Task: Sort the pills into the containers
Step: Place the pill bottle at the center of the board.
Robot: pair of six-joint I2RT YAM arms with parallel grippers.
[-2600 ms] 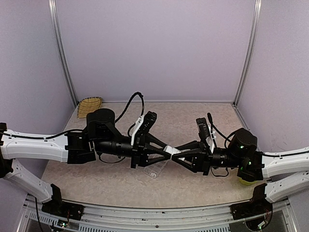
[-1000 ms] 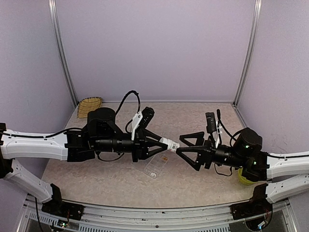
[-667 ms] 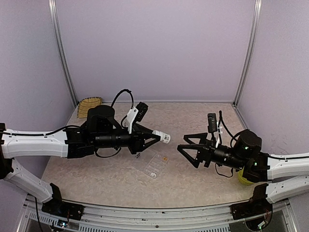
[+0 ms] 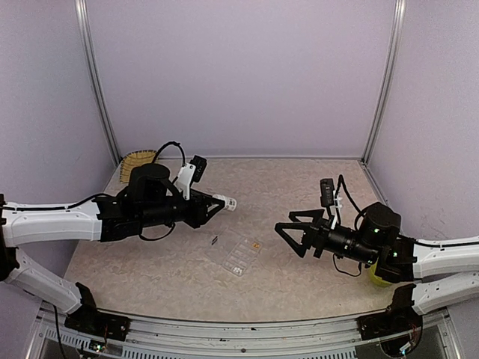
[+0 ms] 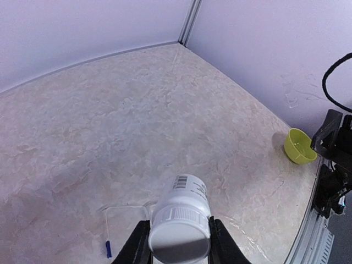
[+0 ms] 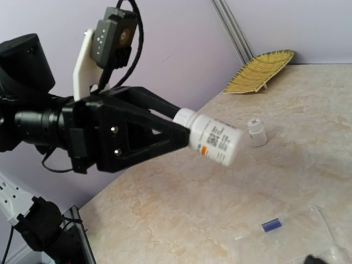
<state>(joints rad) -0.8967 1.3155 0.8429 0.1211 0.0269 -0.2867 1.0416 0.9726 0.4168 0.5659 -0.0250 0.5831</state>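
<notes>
Pills [image 4: 257,244] show only as specks inside the clear organizer box [image 4: 241,253]: an orange one toward its far-right end and a few pale ones toward its near-left end. The box lies flat on the bench [image 4: 299,187], roughly midway between the two arms. Its long axis runs on a diagonal from near-left to far-right. A blue latch sits on the left edge of the box's open clear lid.

The left end effector [image 4: 215,203] is pinching a white bottle [image 4: 226,202] by its ribbed cap, one finger on each side. The bottle is held in the air, above and to the far left of the box. Its long axis is close to level, with the base pointing toward the right arm and dipping slightly.

The right end effector [image 4: 288,239] is spread wide and holds nothing. It hangs above the bench to the right of the box and faces the bottle, well apart from it.

A small vial [image 6: 256,132] stands upright on the bench beyond the held bottle. A woven dish [image 4: 138,161] leans in the far-left corner. A green bowl [image 5: 300,146] sits at the right edge, partly hidden by the right arm.
</notes>
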